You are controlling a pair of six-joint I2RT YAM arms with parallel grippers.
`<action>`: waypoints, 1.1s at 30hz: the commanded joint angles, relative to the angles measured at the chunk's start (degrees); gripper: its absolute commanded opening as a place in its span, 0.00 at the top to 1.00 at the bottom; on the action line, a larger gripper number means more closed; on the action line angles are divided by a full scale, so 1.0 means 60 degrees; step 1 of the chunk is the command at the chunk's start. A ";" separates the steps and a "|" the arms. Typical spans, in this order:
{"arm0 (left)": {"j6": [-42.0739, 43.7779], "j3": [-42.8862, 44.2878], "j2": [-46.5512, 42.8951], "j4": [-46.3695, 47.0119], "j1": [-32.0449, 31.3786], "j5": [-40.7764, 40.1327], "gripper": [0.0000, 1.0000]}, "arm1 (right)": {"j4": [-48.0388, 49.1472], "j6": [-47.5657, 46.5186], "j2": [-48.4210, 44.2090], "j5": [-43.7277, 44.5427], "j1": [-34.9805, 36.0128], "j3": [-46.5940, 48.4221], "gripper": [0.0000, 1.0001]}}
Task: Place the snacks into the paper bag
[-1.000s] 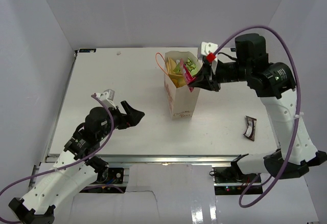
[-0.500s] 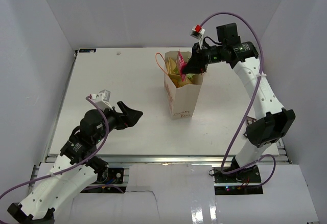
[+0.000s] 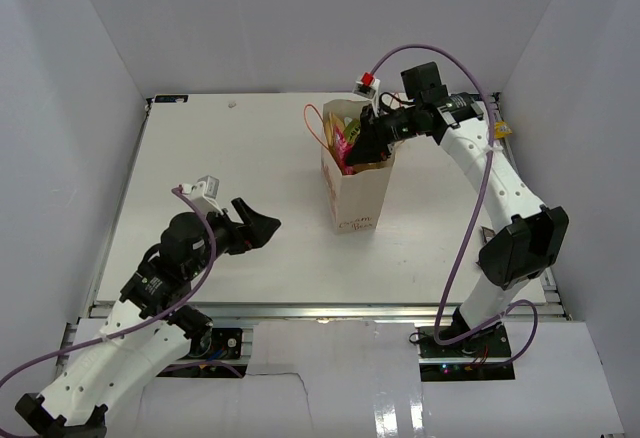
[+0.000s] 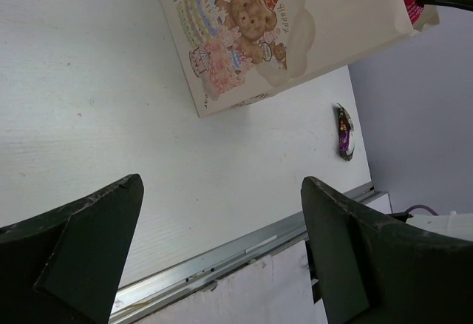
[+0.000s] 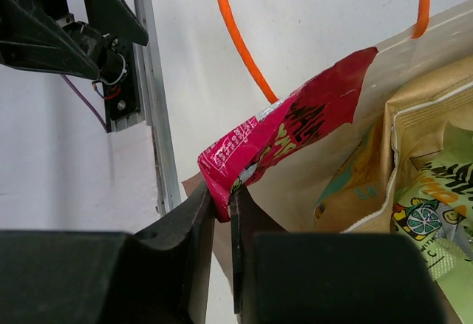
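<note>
The cream paper bag (image 3: 357, 193) stands upright mid-table with orange cord handles (image 3: 313, 123). My right gripper (image 3: 364, 146) is over its open mouth, shut on a corner of a pink-red packet (image 3: 344, 144). In the right wrist view the fingers pinch the packet (image 5: 295, 128) at the gripper (image 5: 222, 204), and the packet hangs across the bag's rim. A yellow-and-teal chip bag (image 5: 421, 128) and a green packet (image 5: 436, 217) lie inside. My left gripper (image 3: 262, 226) is open and empty, left of the bag. A dark brown-and-white packet (image 4: 344, 130) lies on the table right of the bag (image 4: 295, 21).
A small yellow thing (image 3: 501, 130) lies near the table's right edge beside the right arm. The metal rail of the table's front edge (image 4: 222, 261) runs under the left arm. White walls close in the table on three sides.
My right gripper has moved left and down with the pink-red packet, from above the bag's right rim into its mouth. The left arm has hardly moved.
</note>
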 commanded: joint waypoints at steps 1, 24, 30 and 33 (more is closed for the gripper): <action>0.0054 0.0075 0.0171 0.0054 0.0045 0.0104 0.02 | 0.0071 -0.0399 -0.0235 0.0027 0.0081 -0.0076 0.88; 0.0435 0.0192 0.0420 0.0171 0.0045 0.0118 0.02 | -0.0750 -0.2068 -0.0862 0.2722 0.0462 0.2473 0.46; 0.0523 0.0032 0.0465 0.0391 0.0045 0.0118 0.02 | 0.0522 -0.0886 -0.2606 0.4450 -0.1014 0.0573 0.34; 0.0552 -0.0144 0.0450 0.0523 0.0045 0.0455 0.02 | 0.1387 0.0637 -0.2974 0.4713 -0.3178 -0.0717 0.24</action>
